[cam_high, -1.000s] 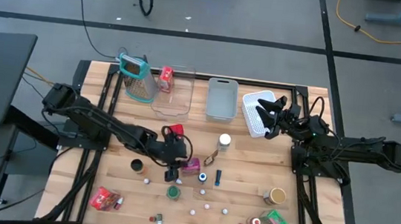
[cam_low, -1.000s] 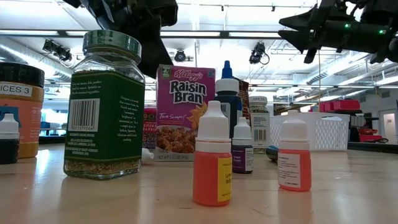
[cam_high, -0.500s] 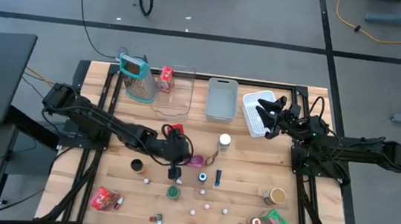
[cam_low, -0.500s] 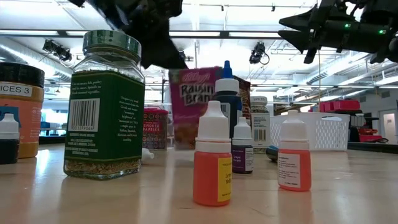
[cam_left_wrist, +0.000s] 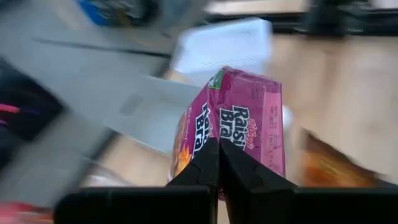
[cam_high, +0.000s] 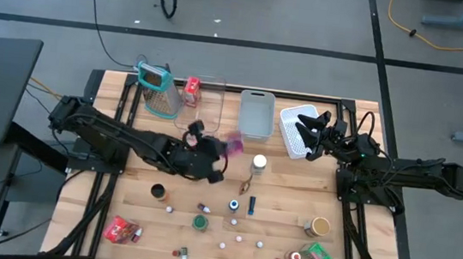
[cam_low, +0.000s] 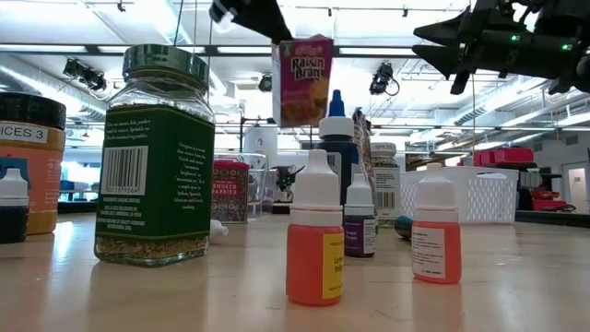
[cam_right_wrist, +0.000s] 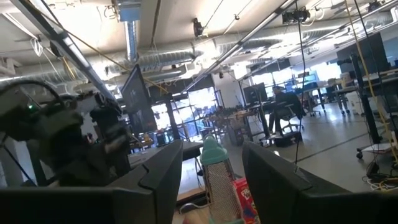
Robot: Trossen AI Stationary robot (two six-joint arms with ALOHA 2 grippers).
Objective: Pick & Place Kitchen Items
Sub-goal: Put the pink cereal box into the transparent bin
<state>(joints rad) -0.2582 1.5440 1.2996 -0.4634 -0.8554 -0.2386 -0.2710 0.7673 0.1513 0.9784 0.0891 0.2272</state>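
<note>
Low view puts the jars and dropper bottles (cam_low: 314, 231) nearest you on the wooden table (cam_high: 294, 192); above them your left gripper (cam_high: 212, 152) has its jaws clamped on the pink cereal box (cam_low: 302, 81), lifted clear. It's pinched at one end, so you risk it swinging or slipping loose. Farther back, the right gripper (cam_high: 311, 129) hovers over the white basket (cam_high: 288, 132), jaws apart. Beyond is grey floor with cables.
</note>
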